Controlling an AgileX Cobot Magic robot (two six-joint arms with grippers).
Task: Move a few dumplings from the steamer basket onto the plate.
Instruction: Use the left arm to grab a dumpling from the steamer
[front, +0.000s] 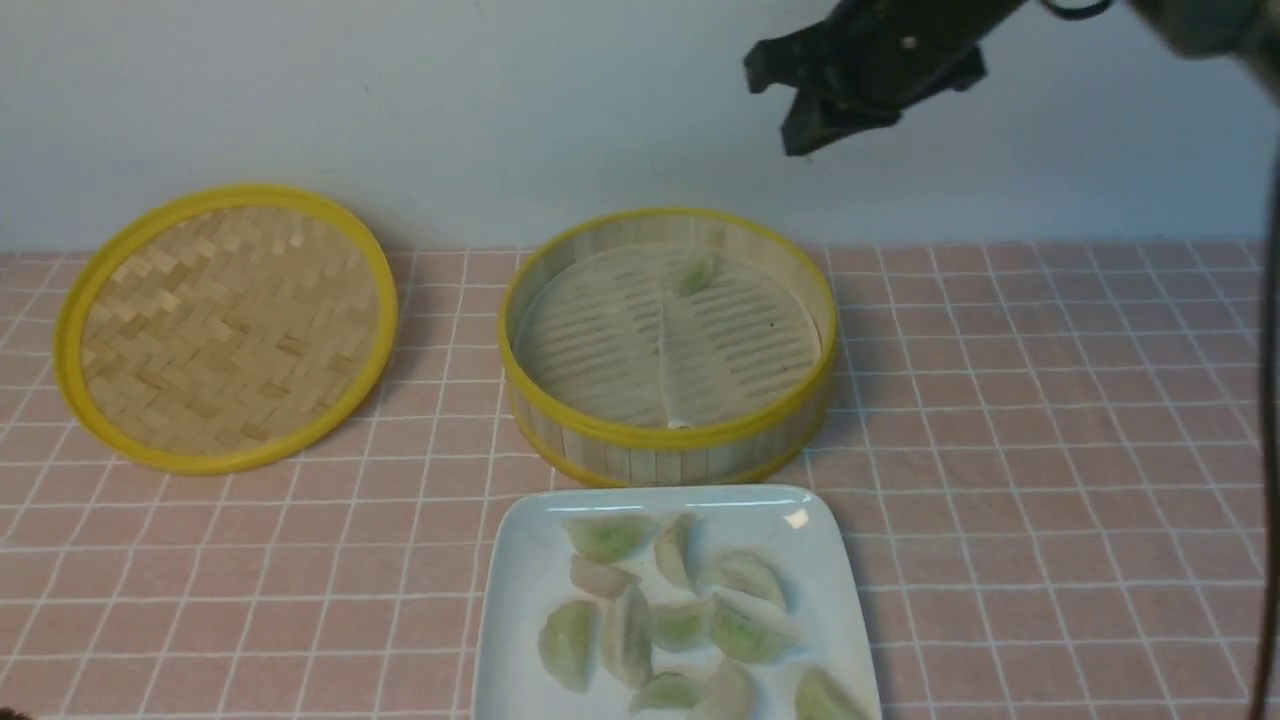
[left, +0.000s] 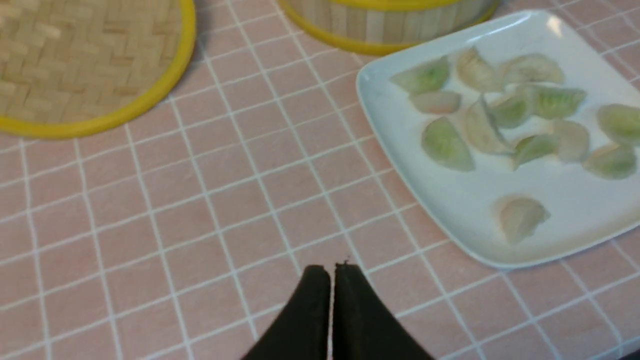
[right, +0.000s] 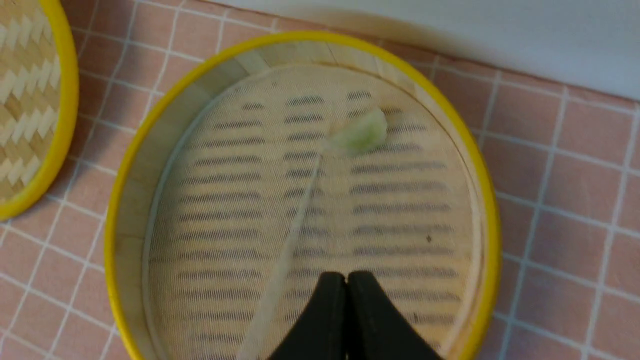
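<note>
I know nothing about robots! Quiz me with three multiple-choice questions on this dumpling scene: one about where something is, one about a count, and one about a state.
1. Where is the woven lid relative to the steamer basket?
A. on top of it
B. beside it, on its left
C. inside it

2. How many dumplings lie inside the basket?
A. none
B. one
C. five

3. What state is the right gripper in?
A. shut, holding nothing
B. wide open
C. shut on a dumpling

Answers:
1 B: the lid leans against the wall, left of the basket.
2 B: a single one sits near the far wall.
3 A: its jaws meet with nothing between them.
</note>
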